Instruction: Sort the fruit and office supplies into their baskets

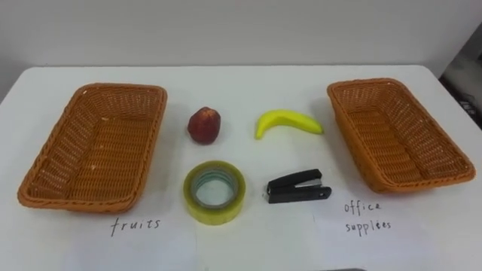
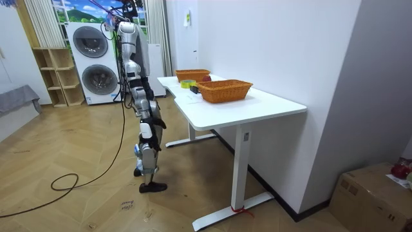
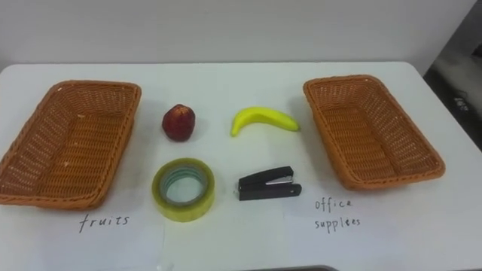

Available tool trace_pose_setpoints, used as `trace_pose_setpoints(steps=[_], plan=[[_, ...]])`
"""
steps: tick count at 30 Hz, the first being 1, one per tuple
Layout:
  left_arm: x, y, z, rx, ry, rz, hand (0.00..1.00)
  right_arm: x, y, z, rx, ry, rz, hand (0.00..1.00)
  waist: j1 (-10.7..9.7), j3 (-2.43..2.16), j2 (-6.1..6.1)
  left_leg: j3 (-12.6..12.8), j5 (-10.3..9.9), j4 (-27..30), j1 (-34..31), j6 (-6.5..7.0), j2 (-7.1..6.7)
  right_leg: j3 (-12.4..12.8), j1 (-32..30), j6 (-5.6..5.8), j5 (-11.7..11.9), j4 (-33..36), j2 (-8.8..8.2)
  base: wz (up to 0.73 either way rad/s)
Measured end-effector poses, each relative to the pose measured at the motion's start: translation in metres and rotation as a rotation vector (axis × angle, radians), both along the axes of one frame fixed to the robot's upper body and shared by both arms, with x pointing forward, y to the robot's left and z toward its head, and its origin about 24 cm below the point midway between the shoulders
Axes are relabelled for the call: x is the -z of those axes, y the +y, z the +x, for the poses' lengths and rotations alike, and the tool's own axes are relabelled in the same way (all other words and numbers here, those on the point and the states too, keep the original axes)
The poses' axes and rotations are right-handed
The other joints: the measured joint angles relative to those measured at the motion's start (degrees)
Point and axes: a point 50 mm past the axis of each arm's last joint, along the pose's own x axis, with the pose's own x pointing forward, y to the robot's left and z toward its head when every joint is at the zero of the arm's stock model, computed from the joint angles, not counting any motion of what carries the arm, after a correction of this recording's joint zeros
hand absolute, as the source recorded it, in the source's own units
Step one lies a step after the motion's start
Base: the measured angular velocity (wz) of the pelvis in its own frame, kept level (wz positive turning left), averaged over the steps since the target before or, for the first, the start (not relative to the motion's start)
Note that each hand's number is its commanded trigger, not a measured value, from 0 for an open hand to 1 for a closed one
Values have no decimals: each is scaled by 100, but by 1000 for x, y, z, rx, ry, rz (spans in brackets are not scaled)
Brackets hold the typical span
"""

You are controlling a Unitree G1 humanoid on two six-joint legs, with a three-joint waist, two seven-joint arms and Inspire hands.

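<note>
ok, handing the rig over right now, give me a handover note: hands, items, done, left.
Hands: right hand hangs at the robot's side, off the table; neither hand holds an item.
Items: red fruit, banana, tape roll, stapler lie on the table between the fruits basket and the office supplies basket.
Done: nothing; both baskets empty.
Left: red fruit, banana to fruits basket; tape roll, stapler to the other.

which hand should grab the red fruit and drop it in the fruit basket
Left, probably. The red fruit lies left of centre, close to the left basket, which has the fruit label in front of it; the right arm would have to reach past the banana.
</note>
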Motion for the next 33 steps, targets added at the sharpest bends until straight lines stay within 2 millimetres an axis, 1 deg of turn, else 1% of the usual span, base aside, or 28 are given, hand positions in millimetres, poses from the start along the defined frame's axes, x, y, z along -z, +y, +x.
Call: trace_pose_setpoints(steps=[3,5,7,9,11,12,14,15,20,25,26,28,31,33], plan=[[-2,3,-3,-9,-2,32,0,-2,-8,1,88,-1,-46,0,-101,-17,-4,48,1,5,-15,1,-2,45,-43,1,-5,26,1,-7],[-2,4,-3,-9,-5,44,0,-3,-11,-1,124,12,-67,0,-131,-28,-12,61,1,5,-4,1,-4,65,-45,1,-5,37,0,-5],[-3,5,-2,-5,-9,50,0,-3,-13,-1,157,20,-86,0,-146,-36,-26,99,2,6,-2,2,-4,99,-55,2,-15,84,0,-8],[-3,7,-3,-18,-11,56,0,-5,-17,-1,228,17,-102,0,-212,-58,-60,118,2,25,3,2,-9,139,-48,4,-20,105,-3,-7],[-5,8,-2,-18,-25,62,0,-7,-23,1,265,8,-132,0,-242,-61,-76,138,2,28,20,2,-13,183,-44,8,-24,113,-1,-7],[-5,9,-3,-19,-27,64,0,-8,-25,1,277,5,-145,0,-246,-61,-77,144,2,29,23,2,-15,189,-44,9,-25,114,-2,-6],[-6,11,-4,-24,-31,71,0,-12,-36,3,349,-11,-191,0,-274,-31,-133,173,2,30,40,3,-18,199,-49,14,-31,142,-12,-5],[-7,13,-6,-24,-28,75,0,-15,-40,5,393,-14,-209,0,-286,-25,-145,213,2,30,59,3,-18,200,-74,9,-56,200,-20,-6],[-7,16,-13,-26,-8,80,0,-23,-56,10,517,-26,-267,0,-399,-26,-153,222,-1,18,65,7,-11,207,-145,1,-77,232,-12,-3],[-7,15,-16,-27,2,76,0,-29,-66,12,602,-17,-319,0,-446,-28,-149,158,-3,27,8,10,-12,190,-170,0,-77,231,-15,4],[-7,15,-16,-27,3,77,0,-31,-69,13,630,-22,-328,0,-481,-31,-146,157,-3,25,0,10,-12,190,-179,0,-77,230,-15,0],[-7,16,-15,-26,0,78,0,-35,-74,17,661,-43,-345,0,-533,-37,-135,168,-2,25,-34,10,-13,194,-223,0,-77,261,-13,-3],[-7,16,-14,-24,-2,78,0,-40,-80,20,700,-57,-385,0,-541,-50,-114,203,-2,36,-72,10,-12,221,-239,-1,-77,291,-9,-6],[-7,15,-10,-15,-13,77,0,-45,-84,23,719,-58,-416,0,-552,-47,-122,242,-2,35,-67,10,-15,269,-248,0,-77,291,-7,-6]])
